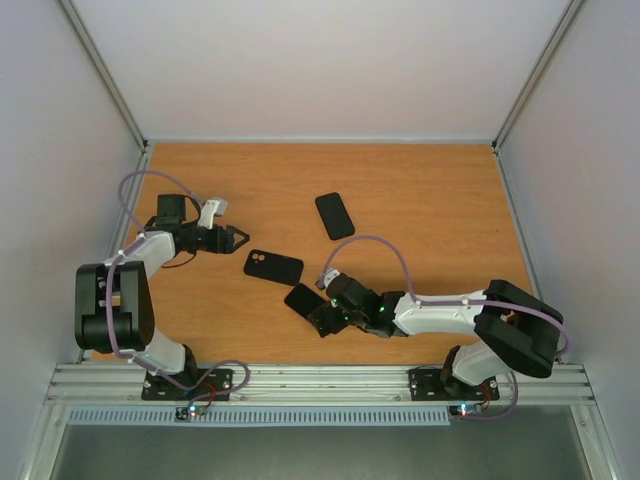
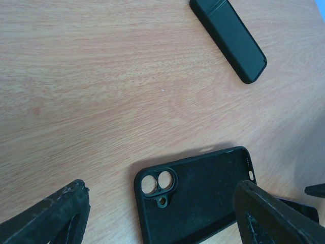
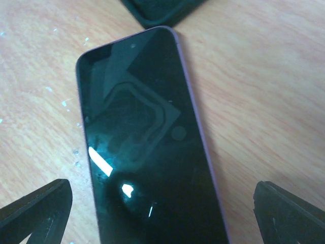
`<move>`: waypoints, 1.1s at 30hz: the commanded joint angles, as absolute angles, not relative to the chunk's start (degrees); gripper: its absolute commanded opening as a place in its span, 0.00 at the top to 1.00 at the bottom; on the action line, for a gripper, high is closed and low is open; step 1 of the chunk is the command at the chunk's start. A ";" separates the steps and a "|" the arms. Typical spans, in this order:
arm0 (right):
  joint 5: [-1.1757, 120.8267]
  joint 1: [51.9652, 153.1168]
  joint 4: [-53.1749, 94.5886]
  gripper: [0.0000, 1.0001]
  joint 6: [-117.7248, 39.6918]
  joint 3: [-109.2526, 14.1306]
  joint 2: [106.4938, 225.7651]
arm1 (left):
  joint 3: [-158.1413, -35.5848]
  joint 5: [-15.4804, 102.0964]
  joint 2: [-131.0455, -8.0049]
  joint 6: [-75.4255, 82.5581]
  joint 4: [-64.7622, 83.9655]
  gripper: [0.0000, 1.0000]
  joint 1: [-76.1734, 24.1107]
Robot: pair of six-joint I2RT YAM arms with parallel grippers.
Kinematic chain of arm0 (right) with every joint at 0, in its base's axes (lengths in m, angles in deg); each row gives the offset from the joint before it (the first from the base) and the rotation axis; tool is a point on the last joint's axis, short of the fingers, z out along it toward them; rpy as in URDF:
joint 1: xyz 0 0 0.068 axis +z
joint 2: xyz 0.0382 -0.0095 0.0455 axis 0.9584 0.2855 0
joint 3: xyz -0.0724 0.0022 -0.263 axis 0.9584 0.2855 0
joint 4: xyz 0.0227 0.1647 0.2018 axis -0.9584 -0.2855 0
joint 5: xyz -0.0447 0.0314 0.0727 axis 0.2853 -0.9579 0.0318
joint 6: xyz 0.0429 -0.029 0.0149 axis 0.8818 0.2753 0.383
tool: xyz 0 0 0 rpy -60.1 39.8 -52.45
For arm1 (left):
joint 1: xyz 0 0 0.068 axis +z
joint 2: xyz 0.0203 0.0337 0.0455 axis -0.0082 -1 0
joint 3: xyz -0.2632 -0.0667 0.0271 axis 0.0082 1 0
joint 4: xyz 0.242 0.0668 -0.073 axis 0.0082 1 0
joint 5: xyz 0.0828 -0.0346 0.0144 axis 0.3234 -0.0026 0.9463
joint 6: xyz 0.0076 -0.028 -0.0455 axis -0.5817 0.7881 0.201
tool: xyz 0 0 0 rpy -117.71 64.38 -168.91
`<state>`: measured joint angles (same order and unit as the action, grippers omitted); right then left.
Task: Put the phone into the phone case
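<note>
Open, the right claw (image 3: 161, 203) is straddling the bottom-cropped phone (image 3: 144, 147); the left claw (image 2: 160, 201) is gaping over the half-cropped case (image 2: 203, 195).

Black-and-white arms (image 1: 440, 315), thin lilac cables (image 1: 375, 242)

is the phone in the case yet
No, the case lies empty with its inside showing, and the phone lies screen-up on the table.

phone (image 3: 147, 142) screen-up on table (image 3: 264, 76) | fingers (image 3: 35, 213) spread either side | case (image 3: 157, 10) corner beyond
</note>
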<state>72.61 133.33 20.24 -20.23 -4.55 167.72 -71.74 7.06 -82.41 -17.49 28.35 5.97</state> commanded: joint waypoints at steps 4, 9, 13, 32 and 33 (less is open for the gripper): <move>68.87 136.06 25.68 0.02 -21.25 -4.28 171.88 | -73.47 6.86 -82.94 -18.26 27.92 0.22 5.83; 77.23 139.37 21.01 0.02 -19.00 -6.00 173.38 | -73.48 6.92 -83.04 -18.21 27.89 0.22 5.79; 83.22 140.93 16.53 0.01 -17.39 -7.08 173.83 | -73.47 6.83 -83.11 -18.17 27.96 0.22 5.75; 87.19 143.61 17.69 0.09 -14.79 -7.96 183.31 | -73.45 6.92 -83.14 -18.03 27.95 0.23 5.73; 86.75 143.64 17.85 0.18 -14.88 -8.04 183.60 | -73.44 6.92 -83.11 -18.11 27.92 0.22 5.70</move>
